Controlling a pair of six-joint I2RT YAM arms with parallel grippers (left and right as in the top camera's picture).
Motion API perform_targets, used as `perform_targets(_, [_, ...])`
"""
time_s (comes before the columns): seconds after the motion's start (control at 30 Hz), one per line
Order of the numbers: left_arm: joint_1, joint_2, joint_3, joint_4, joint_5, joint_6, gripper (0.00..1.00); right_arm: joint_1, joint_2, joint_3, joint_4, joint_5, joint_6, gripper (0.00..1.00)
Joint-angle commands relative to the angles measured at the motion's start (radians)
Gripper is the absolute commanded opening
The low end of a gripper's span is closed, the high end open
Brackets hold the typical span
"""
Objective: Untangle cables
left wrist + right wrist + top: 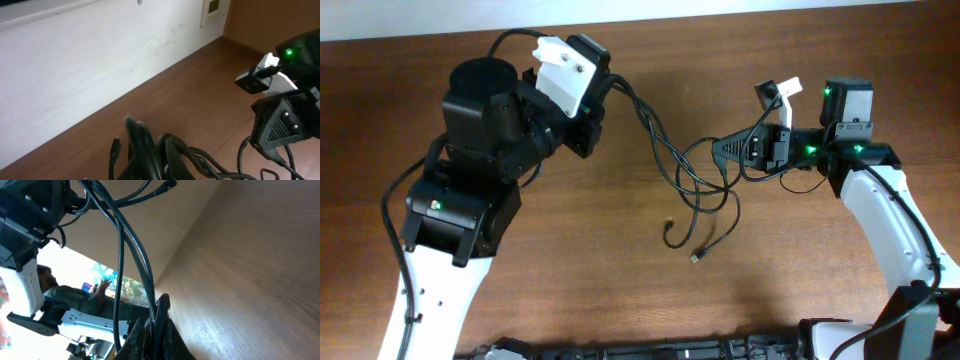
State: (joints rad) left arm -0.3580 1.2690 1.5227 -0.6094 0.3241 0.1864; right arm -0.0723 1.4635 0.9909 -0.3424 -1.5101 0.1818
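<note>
Plainly, left pincer (609, 86) and right pincer (719, 150) each clamp the tangled black cables (120, 265)

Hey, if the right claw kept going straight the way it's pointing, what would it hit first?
The right claw points left across the table, so it would first push into the loose loops of the cables it is gripping. Their height is hard to judge from above.
</note>
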Motion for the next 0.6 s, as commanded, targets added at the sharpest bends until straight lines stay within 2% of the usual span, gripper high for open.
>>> perform_targets(0.0, [-0.001, -0.005, 0.008, 0.011, -0.034, -0.002, 0.0, 0.0, 0.002, 0.008, 0.003, -0.042, -0.009, 0.1])
perform_targets(0.13, [-0.001, -0.005, 0.008, 0.019, -0.087, -0.002, 0.0, 0.0, 0.002, 0.008, 0.003, -0.042, -0.009, 0.27])
perform_targets(0.2, [-0.001, -0.005, 0.008, 0.022, -0.09, -0.002, 0.0, 0.0, 0.002, 0.008, 0.003, -0.042, -0.01, 0.4])
perform_targets(0.33, [-0.001, -0.005, 0.008, 0.039, -0.089, -0.006, 0.0, 0.0, 0.002, 0.008, 0.003, -0.042, -0.01, 0.41])
perform_targets(0.4, [-0.002, -0.005, 0.008, 0.04, -0.08, -0.051, 0.0, 0.0, 0.002, 0.008, 0.003, -0.023, -0.009, 0.48])
perform_targets(0.43, [-0.001, -0.005, 0.008, 0.04, -0.077, -0.077, 0.0, 0.0, 0.002, 0.008, 0.003, -0.023, -0.009, 0.54])
perform_targets(0.47, [-0.002, -0.005, 0.008, 0.04, -0.077, -0.131, 0.0, 0.001, 0.002, 0.008, -0.005, 0.003, 0.0, 0.66])
perform_targets(0.57, [-0.002, -0.005, 0.008, 0.04, -0.001, -0.263, 0.0, 0.045, -0.031, 0.008, -0.068, 0.388, 0.114, 0.79])
